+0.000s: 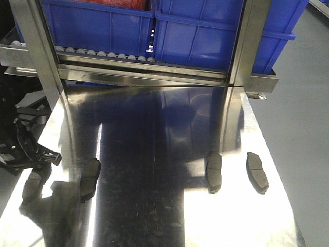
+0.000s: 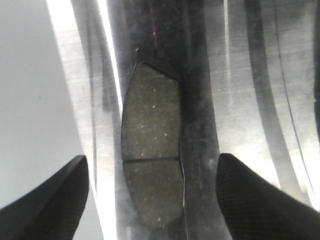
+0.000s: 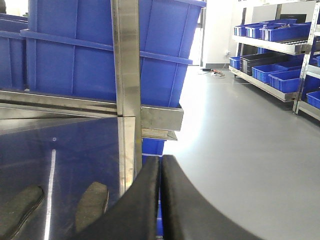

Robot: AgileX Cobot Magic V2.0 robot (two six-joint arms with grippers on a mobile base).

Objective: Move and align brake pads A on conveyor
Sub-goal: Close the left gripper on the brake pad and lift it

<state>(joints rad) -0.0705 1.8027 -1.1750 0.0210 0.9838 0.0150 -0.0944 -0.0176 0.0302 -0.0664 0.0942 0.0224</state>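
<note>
- Your left gripper (image 2: 155,200) is wide open. Its two black fingers (image 2: 50,205) stand far apart, one on each side.
- The first pad (image 2: 151,150) lies flat right between those fingers. Neither finger touches it. It is grey and long, with a thin line across it.
- In the front view, your left gripper sits at the left edge of the shiny steel table (image 1: 169,216), over that first pad. You cannot tell how high above the pad it is.
- The second pad (image 1: 90,177) lies just to the right of your left gripper. It is near the first pad but not touching it.
- Your right gripper (image 3: 160,167) is closed. Its two black fingers press together, and there is nothing between them.
- The fourth pad (image 3: 92,205) lies low and just to the left of your right gripper. The third pad (image 3: 17,210) lies a bit further left. They are apart from each other.
- Your right gripper touches no pad.
- All four pads lie flat on the steel table in a loose row. Two are by your left gripper and two are by your right gripper, with a wide gap between the pairs.
- Just ahead of your right gripper, a bit to its left, stands a steel post (image 3: 127,60). Behind it are big blue bins (image 3: 75,50) on a rack.
</note>
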